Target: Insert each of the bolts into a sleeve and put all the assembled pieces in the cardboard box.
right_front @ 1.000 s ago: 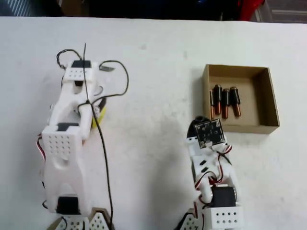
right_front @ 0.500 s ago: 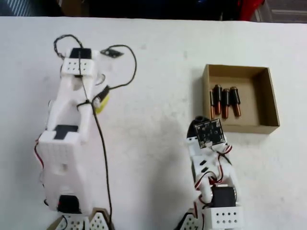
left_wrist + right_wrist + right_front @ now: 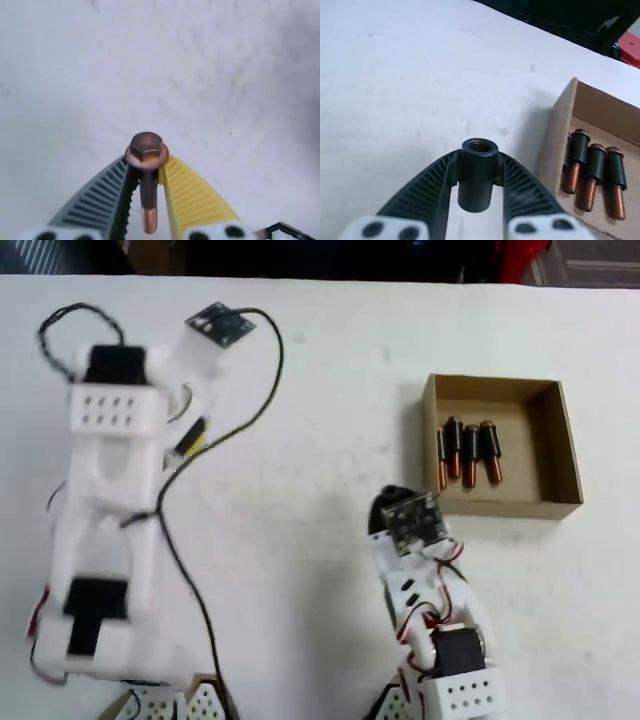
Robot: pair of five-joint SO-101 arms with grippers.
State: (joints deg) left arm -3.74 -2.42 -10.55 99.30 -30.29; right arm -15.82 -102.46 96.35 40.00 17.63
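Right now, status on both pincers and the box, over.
Left pincer shut on bolt. Right pincer shut on sleeve, beside cardboard box. Four assembled pieces in box; bolt not yet in sleeve.

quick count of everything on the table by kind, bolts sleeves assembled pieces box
Assembled copper bolts in black sleeves: 4
Bare copper hex-head bolt, in the left gripper: 1
Empty black cylindrical sleeve, in the right gripper: 1
Brown cardboard box: 1
Total: 7
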